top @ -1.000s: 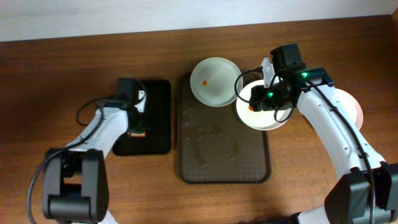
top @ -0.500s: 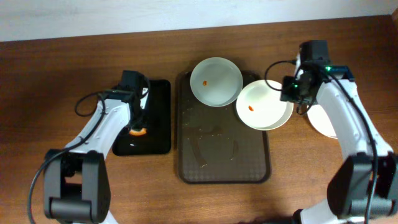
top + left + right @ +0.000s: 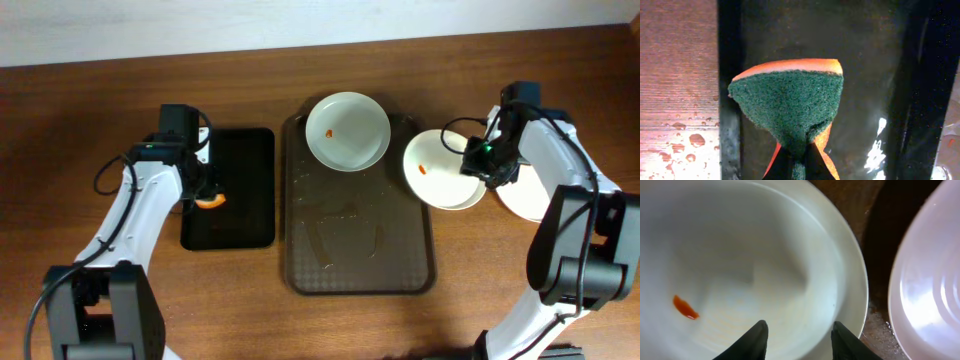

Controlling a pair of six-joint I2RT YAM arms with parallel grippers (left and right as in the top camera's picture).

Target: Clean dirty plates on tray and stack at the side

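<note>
The left arm [image 3: 135, 210] reaches up from the near-left corner with its elbow bent and turns its wrist inward over the left edge of the small black rectangular tray [image 3: 245, 160]. There the left gripper [image 3: 205, 193] points down, its fingers pinched tight on the sponge [image 3: 790, 107]. The sponge's green scouring face is toward the wrist camera with orange foam behind it, and the pad is creased where the fingers bite. Water drops lie on the brown wooden table [image 3: 680, 75] just beside that tray's rim. The right arm [image 3: 560, 155] rises along the right side and curls back inward and down, so the right gripper [image 3: 480, 160] hangs over the right part of the nearer plate [image 3: 440, 175]. This is a round, white, glossy, shallow dish with a small orange-red smear left of its middle. The wrist view shows its two dark fingers [image 3: 756, 337] standing apart with bare plate surface between them, one of them close to the rim. This plate overlaps the right rim of the large dark-brown translucent tray [image 3: 360, 265], with most of it over the table. The far plate [image 3: 350, 135], alike and also smeared, sits at the tray's top edge. A third plate [image 3: 520, 200] lies on the table just right of the nearer one, partly hidden by the right arm.
</note>
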